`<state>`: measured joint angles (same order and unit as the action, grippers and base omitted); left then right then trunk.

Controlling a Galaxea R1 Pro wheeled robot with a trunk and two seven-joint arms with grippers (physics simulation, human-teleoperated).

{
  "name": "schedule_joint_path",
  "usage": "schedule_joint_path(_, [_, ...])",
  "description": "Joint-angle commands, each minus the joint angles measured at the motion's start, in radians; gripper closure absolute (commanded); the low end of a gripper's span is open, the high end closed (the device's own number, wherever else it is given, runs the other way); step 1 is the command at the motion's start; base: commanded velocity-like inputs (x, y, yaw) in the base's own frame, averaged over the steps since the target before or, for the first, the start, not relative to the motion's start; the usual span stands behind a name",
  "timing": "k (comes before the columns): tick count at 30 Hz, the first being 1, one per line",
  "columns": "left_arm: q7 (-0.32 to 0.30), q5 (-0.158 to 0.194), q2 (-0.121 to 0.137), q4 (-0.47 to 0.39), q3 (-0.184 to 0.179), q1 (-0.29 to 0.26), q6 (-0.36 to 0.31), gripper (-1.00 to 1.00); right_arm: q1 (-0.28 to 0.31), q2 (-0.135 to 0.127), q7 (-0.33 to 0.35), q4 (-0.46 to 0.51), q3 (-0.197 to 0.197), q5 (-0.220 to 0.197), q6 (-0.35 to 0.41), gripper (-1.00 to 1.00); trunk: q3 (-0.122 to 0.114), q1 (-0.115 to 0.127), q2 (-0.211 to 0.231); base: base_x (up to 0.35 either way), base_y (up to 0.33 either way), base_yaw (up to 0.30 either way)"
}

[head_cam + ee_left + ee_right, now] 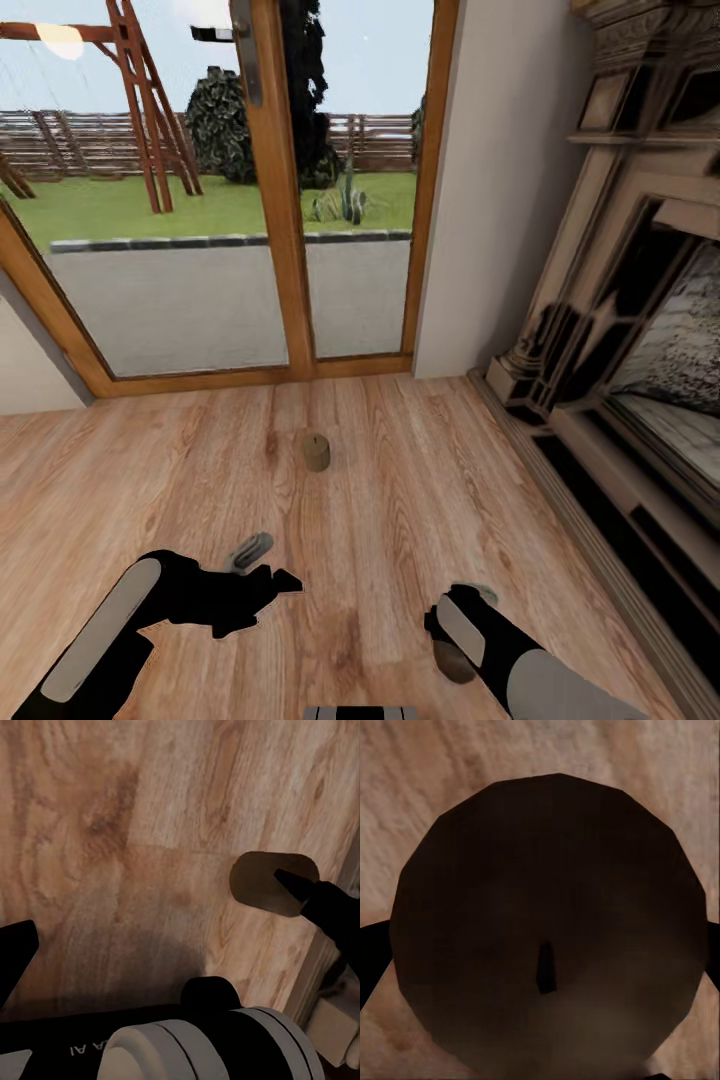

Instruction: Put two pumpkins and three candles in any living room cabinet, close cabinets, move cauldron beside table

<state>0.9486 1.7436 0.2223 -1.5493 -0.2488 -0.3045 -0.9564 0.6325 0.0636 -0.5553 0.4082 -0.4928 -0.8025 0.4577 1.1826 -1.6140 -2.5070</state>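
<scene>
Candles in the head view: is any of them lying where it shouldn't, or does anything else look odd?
Yes. One candle stands upright alone on the bare wood floor near the glass door, an odd place for it. A second candle sits close between the right gripper jaws. Nothing looks spilled or broken.

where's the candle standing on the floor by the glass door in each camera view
Head view: the candle stands upright on the wood floor, middle of the picture, ahead of both arms and short of the glass door.
Left wrist view: a candle shows right of centre, by one tool finger; it is the other one, at the right gripper.
Right wrist view: a dark round candle top with a wick; it is not the one by the glass door.
Shared landmark: the wood floor planks.
</scene>
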Motion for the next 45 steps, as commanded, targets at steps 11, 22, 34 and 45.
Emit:
schedule_joint_path(11, [0.018,0.008,0.005,0.003,0.011,-0.001,0.001,-1.0,0.001,-0.002,-0.068,0.051,-0.007,-0.016,0.054,1.0,-0.042,0.005,0.002,0.0,0.0,0.0])
schedule_joint_path(22, [0.027,-0.144,-0.003,0.049,0.011,-0.001,0.011,-1.0,0.002,-0.007,-0.068,0.147,-0.006,-0.021,0.14,1.0,-0.084,0.01,0.005,0.0,0.0,0.0])
schedule_joint_path(34, [0.024,-0.31,-0.013,0.127,0.01,-0.004,0.02,-1.0,0.002,-0.002,-0.069,0.158,-0.009,-0.02,0.145,1.0,-0.128,0.026,0.028,0.0,0.0,0.0])
schedule_joint_path(45, [0.022,-0.503,-0.095,0.199,0.008,-0.023,0.021,-1.0,0.002,-0.005,-0.069,0.159,-0.005,-0.02,0.159,1.0,-0.163,0.068,0.105,0.0,0.0,0.0])
